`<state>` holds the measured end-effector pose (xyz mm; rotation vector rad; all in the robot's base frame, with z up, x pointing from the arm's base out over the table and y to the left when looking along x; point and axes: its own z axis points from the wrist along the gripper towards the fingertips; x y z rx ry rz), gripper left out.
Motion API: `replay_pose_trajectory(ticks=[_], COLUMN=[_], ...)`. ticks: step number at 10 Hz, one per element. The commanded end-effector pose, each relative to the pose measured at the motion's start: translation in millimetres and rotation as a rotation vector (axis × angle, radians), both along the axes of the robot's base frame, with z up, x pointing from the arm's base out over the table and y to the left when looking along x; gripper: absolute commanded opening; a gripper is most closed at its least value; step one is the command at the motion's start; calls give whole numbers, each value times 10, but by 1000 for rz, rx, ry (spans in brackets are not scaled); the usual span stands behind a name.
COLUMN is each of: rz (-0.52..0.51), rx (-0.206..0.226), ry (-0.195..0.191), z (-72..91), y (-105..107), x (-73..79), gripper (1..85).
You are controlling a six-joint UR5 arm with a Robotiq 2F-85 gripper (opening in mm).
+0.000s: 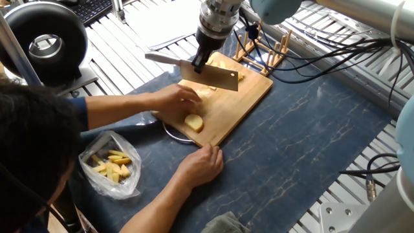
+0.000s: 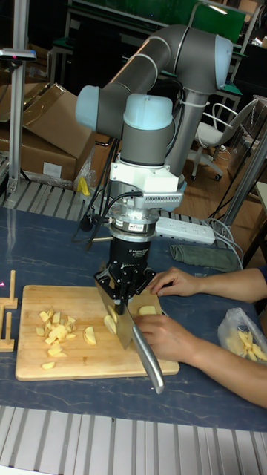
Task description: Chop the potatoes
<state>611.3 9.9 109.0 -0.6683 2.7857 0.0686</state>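
Note:
My gripper [image 1: 202,59] [image 2: 123,288] is shut on a cleaver [image 1: 210,77] [image 2: 124,328], which hangs with its edge just above the wooden cutting board [image 1: 249,97] [image 2: 33,367]. Its steel handle [image 1: 165,59] sticks out sideways. A heap of chopped potatoes [image 1: 237,74] [image 2: 55,326] lies on the board's far end. One whole rounded potato chunk [image 1: 193,122] sits at the near end, and another piece [image 2: 148,309] lies by the blade. A person's hand [image 1: 174,100] [image 2: 167,338] rests on the board beside the cleaver.
The person's other hand [image 1: 204,163] lies on the dark mat by the board's corner. A clear plastic bag of yellow pieces [image 1: 111,165] [image 2: 241,338] sits nearby. A metal loop handle sticks out from the end of the board. A wooden rack [image 1: 265,48] stands behind it.

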Motion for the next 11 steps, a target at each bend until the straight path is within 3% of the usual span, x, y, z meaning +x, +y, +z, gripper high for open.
replay_pose_trajectory(ticks=[1, 2, 3, 4, 5, 10, 11], rz=[74, 46, -2, 3, 20, 22, 0], rx=[-57, -31, 29, -19, -40, -31, -2], ry=[-37, -21, 18, 9, 3, 11, 20], z=[38, 45, 48, 60, 68, 117, 123], y=[-154, -114, 12, -90, -109, -60, 17], x=[108, 74, -19, 6, 18, 4, -12], gripper=[10, 10, 10, 10, 10, 10, 10])
